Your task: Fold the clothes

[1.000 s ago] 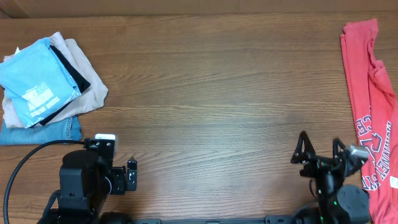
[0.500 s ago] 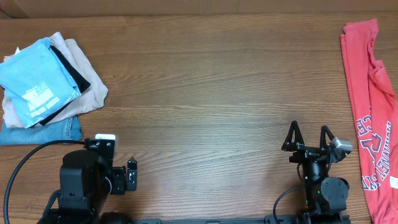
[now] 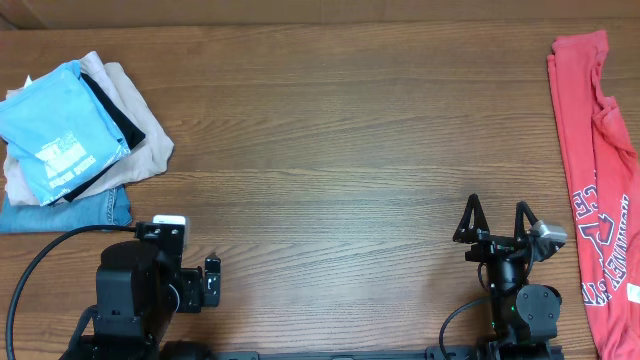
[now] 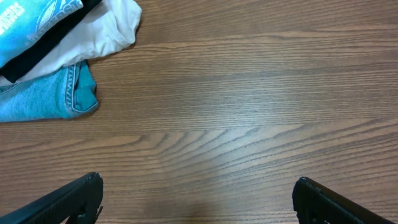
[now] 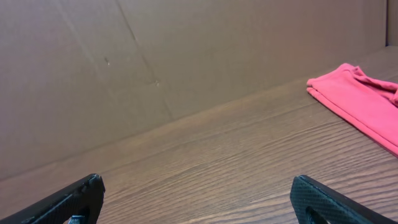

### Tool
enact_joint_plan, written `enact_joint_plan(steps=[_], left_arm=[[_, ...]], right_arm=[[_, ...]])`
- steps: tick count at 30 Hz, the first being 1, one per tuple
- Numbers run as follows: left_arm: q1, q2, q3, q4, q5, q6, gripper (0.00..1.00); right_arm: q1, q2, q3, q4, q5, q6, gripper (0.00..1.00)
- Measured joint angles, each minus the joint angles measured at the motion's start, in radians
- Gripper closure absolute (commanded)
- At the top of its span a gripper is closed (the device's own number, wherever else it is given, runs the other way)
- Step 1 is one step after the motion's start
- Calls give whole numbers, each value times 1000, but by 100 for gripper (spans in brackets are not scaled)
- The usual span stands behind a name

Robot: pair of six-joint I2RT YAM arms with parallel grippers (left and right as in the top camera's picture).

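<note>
While L end effector (image 4: pixel 198 184) & R end effector (image 5: pixel 198 182) gape, coral tee (image 3: pixel 585 130) seems unfolded.

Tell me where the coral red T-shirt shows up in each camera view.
Overhead: the coral-red T-shirt lies along the right edge, top to bottom.
Left wrist: not in it.
Right wrist: one end of it at the right edge, around mid-height.
Shared landmark: the wooden table, seen in all three views.

- 2 T-shirts: light blue T-shirt (image 3: pixel 55 130), coral-red T-shirt (image 3: pixel 598 170)
- 1 black garment (image 3: pixel 116 116)
- 1 cream cloth (image 3: pixel 138 152)
- 1 blue denim piece (image 3: pixel 62 212)
- 2 grippers: left gripper (image 4: pixel 196 194), right gripper (image 3: pixel 496 222)
</note>
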Motion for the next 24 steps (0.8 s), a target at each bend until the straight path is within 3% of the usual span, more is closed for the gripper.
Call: enact_joint_plan(steps=[24], left_arm=[[0, -63, -6, 3, 0, 0, 0]], right_arm=[[0, 0, 0, 0, 0, 2, 0]])
